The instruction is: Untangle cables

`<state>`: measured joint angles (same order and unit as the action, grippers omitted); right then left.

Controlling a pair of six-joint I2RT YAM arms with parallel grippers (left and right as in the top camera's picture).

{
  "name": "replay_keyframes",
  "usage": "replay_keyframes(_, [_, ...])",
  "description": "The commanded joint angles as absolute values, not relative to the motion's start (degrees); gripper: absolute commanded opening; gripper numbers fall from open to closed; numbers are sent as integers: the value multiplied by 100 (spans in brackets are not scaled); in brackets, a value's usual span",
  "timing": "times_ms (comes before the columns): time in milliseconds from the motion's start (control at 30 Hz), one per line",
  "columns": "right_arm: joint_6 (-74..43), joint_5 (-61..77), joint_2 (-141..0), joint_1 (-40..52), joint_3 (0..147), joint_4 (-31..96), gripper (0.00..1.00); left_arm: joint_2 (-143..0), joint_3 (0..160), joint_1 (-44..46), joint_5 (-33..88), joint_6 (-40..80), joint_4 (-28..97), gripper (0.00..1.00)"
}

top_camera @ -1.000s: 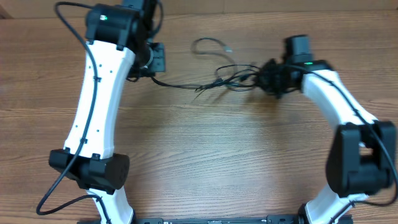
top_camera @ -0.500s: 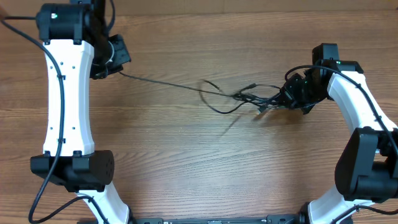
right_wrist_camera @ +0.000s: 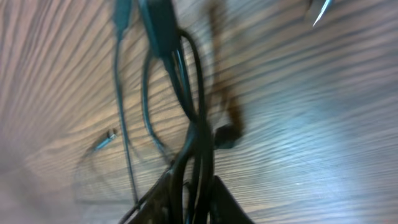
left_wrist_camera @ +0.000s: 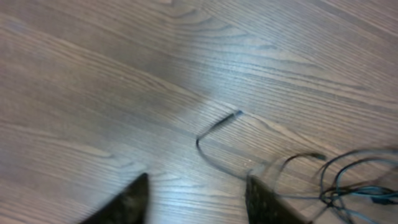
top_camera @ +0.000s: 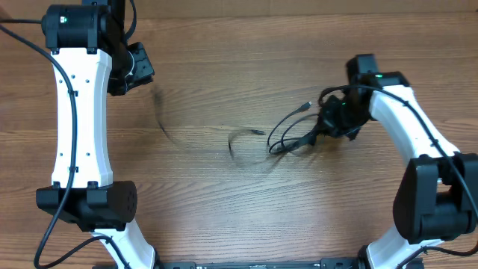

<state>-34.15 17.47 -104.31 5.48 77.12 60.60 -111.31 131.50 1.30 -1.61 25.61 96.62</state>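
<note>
The cables are thin black cords. A looped bundle (top_camera: 287, 134) lies on the table right of centre, and its right end runs into my right gripper (top_camera: 329, 124). In the right wrist view that gripper (right_wrist_camera: 191, 198) is shut on several strands of the bundle (right_wrist_camera: 194, 134), which trail away over the wood. One loose strand (top_camera: 240, 139) curls at mid-table, with a faint blurred streak of cord (top_camera: 159, 116) further left. My left gripper (top_camera: 146, 72) sits at the far left, apart from every cord. Its jaws (left_wrist_camera: 198, 194) stand open and empty above the wood, with the loose strand (left_wrist_camera: 216, 126) ahead of them.
The wooden table top (top_camera: 224, 209) carries only the cords. Both white arms stand at the sides, their bases at the near edge. The left arm's own thick black wire (top_camera: 52, 224) loops beside its base.
My left gripper has opened and let go of the stretched strand, which has sprung back toward the middle. The right gripper has shifted toward the near edge with the bundle.
</note>
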Motion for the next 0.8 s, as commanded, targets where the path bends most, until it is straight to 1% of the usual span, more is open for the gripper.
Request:
replay_keyframes(0, [-3400,1673,-10366,923,7710,5894,29,-10960,12899,213,-294,2576,9638,62])
replay_keyframes(33, [-3400,1673,-10366,1000,7710,5843,42,-10960,12816,222,-292,2576,9618,64])
replay_keyframes(67, [-3402,1673,-10366,1072,7710,5798,51,-10960,12717,231,-276,2576,9585,65])
replay_keyframes(100, [-3400,1673,-10366,1138,7710,5754,56,-10960,12593,239,-196,2571,9537,66])
replay_keyframes(167, [-3400,1673,-10366,1264,7710,5675,71,-10960,12346,248,34,2451,9428,68])
replay_keyframes(267, [-3395,1653,-10366,1393,7710,5627,89,-10960,11887,303,642,1872,9137,68])
replay_keyframes(367, [-3398,1409,-10366,1417,7710,5723,100,-10962,11441,395,1474,1151,8820,68])
replay_keyframes(533, [-3400,624,-10366,1317,7710,6086,100,-10960,10761,644,2521,412,8359,70])
replay_keyframes(767, [-3402,-366,-10366,993,7710,6772,100,-10962,10068,1243,2580,386,7706,72])
